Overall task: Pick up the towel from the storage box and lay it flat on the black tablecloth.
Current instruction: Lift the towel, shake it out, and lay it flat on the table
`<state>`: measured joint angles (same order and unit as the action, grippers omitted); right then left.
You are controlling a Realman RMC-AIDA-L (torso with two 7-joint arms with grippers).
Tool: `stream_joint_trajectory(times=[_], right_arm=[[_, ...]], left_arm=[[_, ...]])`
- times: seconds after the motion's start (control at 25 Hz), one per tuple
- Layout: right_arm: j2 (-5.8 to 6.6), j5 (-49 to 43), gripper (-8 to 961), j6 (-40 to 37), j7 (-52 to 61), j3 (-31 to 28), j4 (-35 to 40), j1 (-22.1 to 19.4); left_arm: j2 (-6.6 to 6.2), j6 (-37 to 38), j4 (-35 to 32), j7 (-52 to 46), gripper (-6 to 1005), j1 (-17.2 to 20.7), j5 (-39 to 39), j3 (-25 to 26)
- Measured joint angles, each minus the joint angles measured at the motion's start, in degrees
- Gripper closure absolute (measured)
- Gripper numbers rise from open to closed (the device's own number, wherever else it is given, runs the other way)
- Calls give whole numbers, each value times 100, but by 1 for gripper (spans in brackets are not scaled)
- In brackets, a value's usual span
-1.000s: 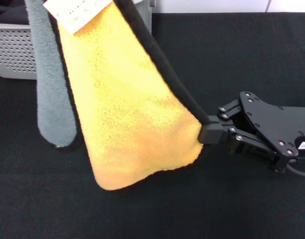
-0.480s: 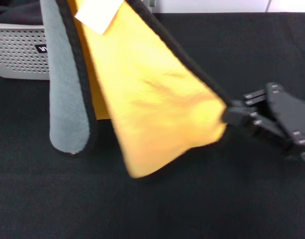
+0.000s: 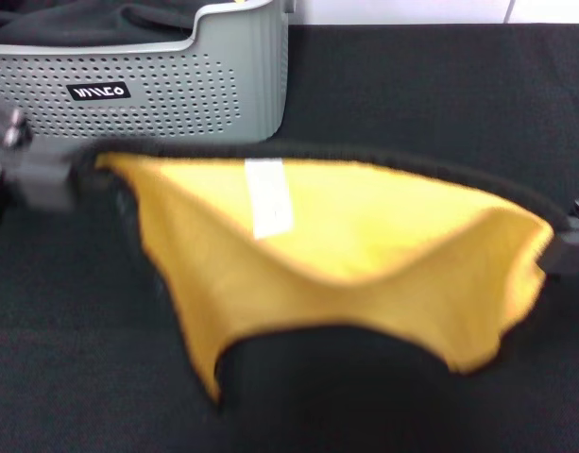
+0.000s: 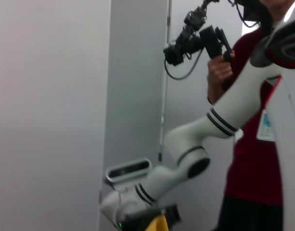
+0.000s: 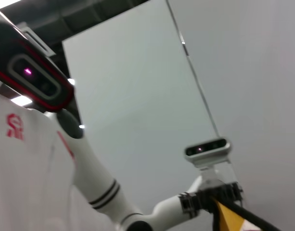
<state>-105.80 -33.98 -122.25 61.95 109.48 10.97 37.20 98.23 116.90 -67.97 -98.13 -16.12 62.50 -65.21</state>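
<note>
The head camera looked steeply down, close over the black tablecloth (image 3: 412, 85), with the storage box (image 3: 176, 85) at the far left. Both wrist cameras pointed upward and sideways at the walls. Each caught the opposite arm and a yellow corner of the towel (image 4: 159, 225), which all three views shared.

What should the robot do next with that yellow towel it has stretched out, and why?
Probably lower both arms together. The left gripper and right gripper each pinch a corner of the towel, which sags between them above the black tablecloth, already out of the storage box.
</note>
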Motion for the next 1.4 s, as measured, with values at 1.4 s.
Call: stream_joint_trajectory(times=[1.4], right_arm=[[-291,-798,931,-83,1331,-182,1556,231]], left_arm=[[-1470,56,-195,-784,971,215,332,-431]])
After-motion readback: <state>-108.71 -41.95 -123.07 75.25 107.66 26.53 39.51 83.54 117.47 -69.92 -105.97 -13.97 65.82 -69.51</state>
